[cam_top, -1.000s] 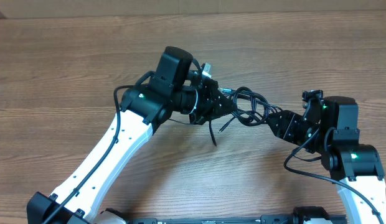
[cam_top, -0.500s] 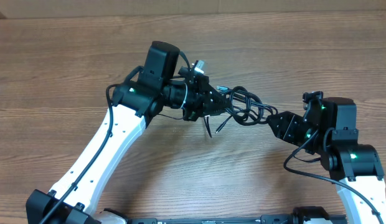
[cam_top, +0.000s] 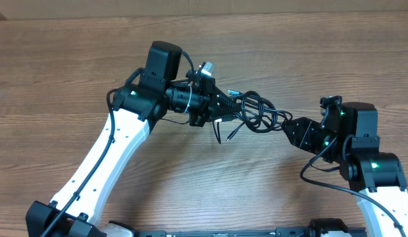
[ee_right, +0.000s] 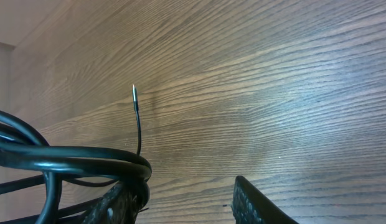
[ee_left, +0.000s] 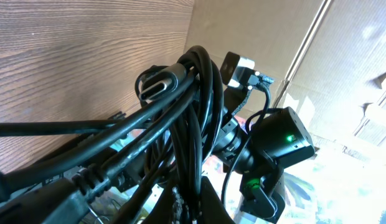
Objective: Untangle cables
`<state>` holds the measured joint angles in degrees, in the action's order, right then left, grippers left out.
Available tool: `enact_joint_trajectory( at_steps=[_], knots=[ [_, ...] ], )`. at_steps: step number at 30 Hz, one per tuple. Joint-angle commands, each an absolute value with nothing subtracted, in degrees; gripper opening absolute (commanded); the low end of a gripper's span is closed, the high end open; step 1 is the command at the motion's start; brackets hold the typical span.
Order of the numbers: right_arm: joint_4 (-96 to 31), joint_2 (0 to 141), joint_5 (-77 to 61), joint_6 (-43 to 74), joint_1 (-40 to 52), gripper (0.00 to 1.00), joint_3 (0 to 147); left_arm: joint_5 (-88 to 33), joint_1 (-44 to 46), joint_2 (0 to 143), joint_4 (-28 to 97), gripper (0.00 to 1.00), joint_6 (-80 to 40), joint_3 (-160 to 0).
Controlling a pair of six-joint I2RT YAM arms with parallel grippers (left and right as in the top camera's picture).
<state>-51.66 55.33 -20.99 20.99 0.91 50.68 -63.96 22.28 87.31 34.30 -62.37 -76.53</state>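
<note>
Knot of black cables [cam_top: 256,113] over the wooden table [cam_top: 59,66], strung between the two arms near the middle. Clamped tight on one side by the left gripper [cam_top: 222,109], loops bunched close against that wrist's camera. At the right gripper [cam_top: 289,128], jaws part-way apart, bare wood showing between the fingers [ee_right: 121,205]; one loop hooked over a finger, not pinched. Two loose plug ends [cam_top: 229,137] dangling below the knot.

cables [ee_right: 68,163]: cut by left edge | right end effector [ee_right: 187,202]: fingers cut by bottom edge
</note>
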Motion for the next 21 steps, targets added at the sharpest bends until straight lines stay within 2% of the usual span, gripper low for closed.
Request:
enact_joint_trajectory(
  at_steps=[1,8,14,21],
  knots=[
    [-52.58,55.53,-14.20,21.45,0.30,0.44,50.87,-64.97,19.88,86.56,33.63,0.04,-60.38,-77.89],
    [-49.30,55.53,-22.31,21.96,0.30,0.45,50.87,-59.81,19.84,86.56,33.63,0.04,-60.69,-77.89],
    [-47.81,55.53,-25.74,39.27,0.23,0.44,50.87,-57.91,19.35,86.56,33.54,0.04,-70.52,-77.89],
    [-39.79,55.53,-39.51,40.82,0.25,0.42,50.87,-60.82,16.84,86.56,33.39,0.04,-74.46,-77.89]
  ],
)
